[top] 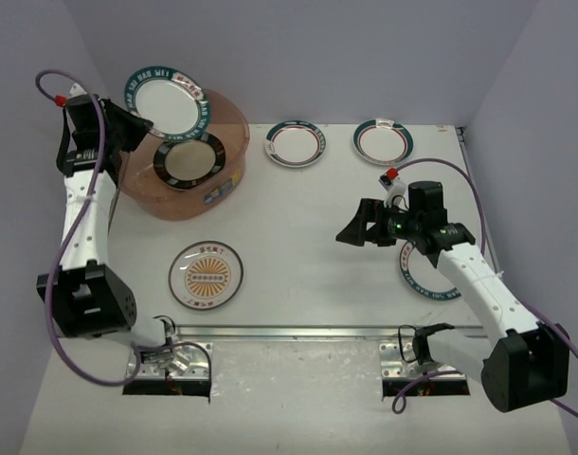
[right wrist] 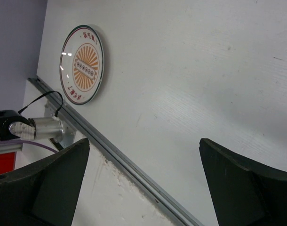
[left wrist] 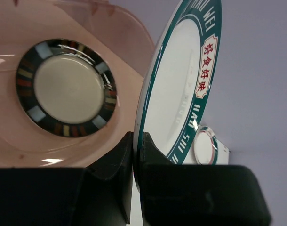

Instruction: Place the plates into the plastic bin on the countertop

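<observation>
My left gripper [top: 137,128] is shut on the rim of a teal-lettered plate [top: 166,100] and holds it tilted on edge over the back of the pinkish plastic bin [top: 227,180]. In the left wrist view the gripper [left wrist: 137,139] pinches that plate [left wrist: 181,80] beside the bin [left wrist: 120,28]. A black-gold plate [top: 187,161] lies inside the bin and also shows in the left wrist view [left wrist: 66,87]. An orange sunburst plate [top: 206,275] lies on the countertop [top: 308,246]. My right gripper [top: 355,227] is open and empty above the countertop's middle right; its wrist view [right wrist: 143,141] shows the sunburst plate [right wrist: 82,63].
Two teal-red banded plates [top: 295,143] [top: 383,142] lie at the back of the countertop. Another teal-lettered plate [top: 424,275] lies partly under my right arm. The metal rail [top: 298,332] runs along the front edge and also shows in the right wrist view [right wrist: 134,172].
</observation>
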